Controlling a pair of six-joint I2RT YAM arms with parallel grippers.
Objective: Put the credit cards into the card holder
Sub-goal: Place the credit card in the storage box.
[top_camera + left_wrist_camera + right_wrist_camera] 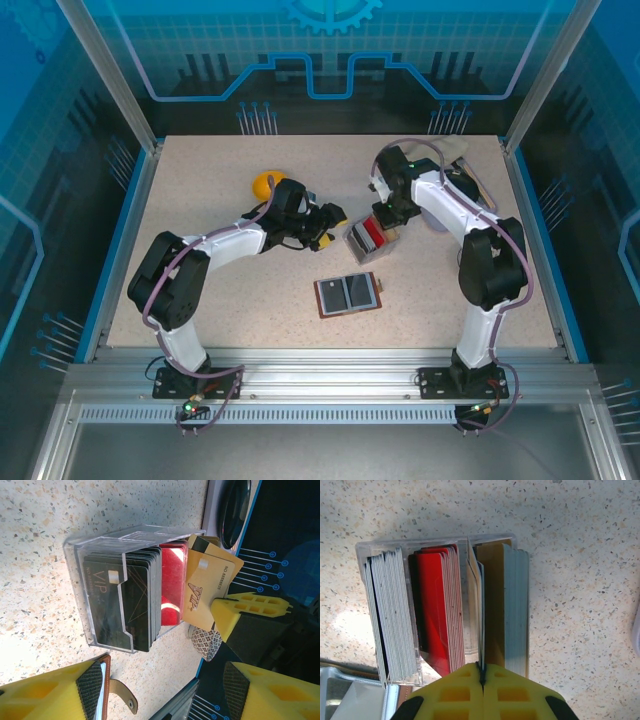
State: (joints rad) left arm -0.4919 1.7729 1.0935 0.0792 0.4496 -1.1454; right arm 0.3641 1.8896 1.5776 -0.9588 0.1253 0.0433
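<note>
Arms (230, 245) bend inward; right pincer (481, 672) clenched on what seems a gold card (207, 587), left pincer (162, 685) hovering released.

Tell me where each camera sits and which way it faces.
Top: above and behind the arms, looking down at the table; both arms show.
Left wrist: low beside the card box, facing it side-on; open left gripper at bottom.
Right wrist: above the box, looking straight down; right gripper shut on a gold card.
Both wrist views share the box and that card.
</note>
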